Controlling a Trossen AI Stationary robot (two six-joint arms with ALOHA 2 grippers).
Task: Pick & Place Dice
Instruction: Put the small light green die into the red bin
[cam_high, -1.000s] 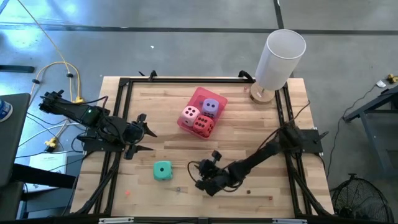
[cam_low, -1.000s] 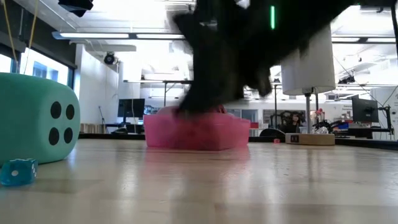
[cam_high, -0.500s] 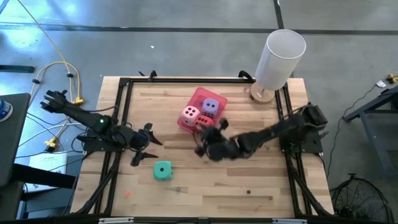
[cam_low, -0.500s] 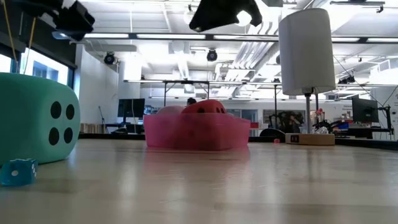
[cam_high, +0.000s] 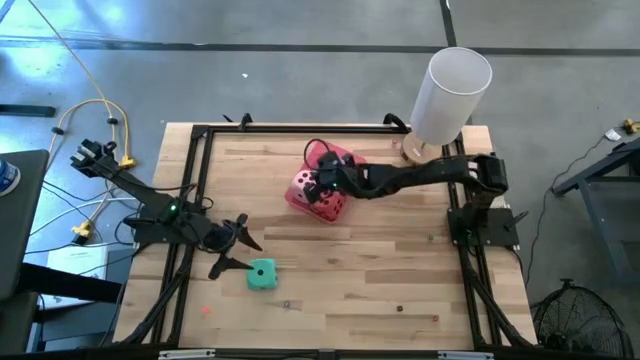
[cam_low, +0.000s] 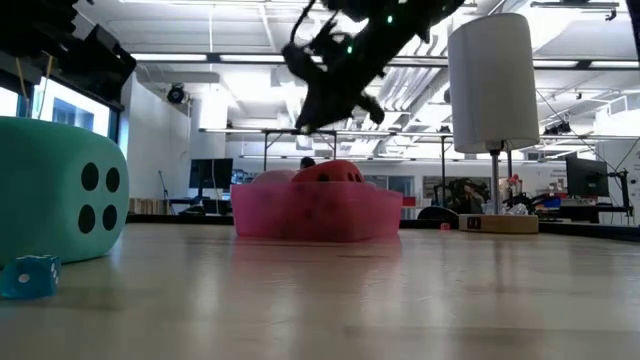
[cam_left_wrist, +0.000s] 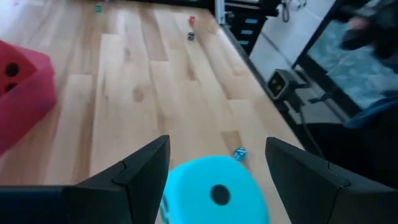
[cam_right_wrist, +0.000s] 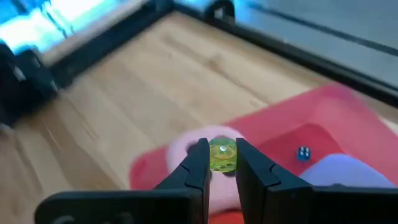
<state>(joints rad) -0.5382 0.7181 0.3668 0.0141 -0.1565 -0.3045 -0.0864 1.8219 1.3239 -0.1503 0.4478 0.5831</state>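
Pinching a small yellow-green die (cam_right_wrist: 222, 155), the right pincer (cam_right_wrist: 221, 163) hangs above the pink tray (cam_high: 300, 192); left pincer (cam_left_wrist: 217, 171) gapes wide.

The right arm stretches out across the worktop, its end effector (cam_high: 322, 185) raised, fingers pinched nearly together. The left arm is raised, its end effector (cam_high: 240, 245) spread wide.
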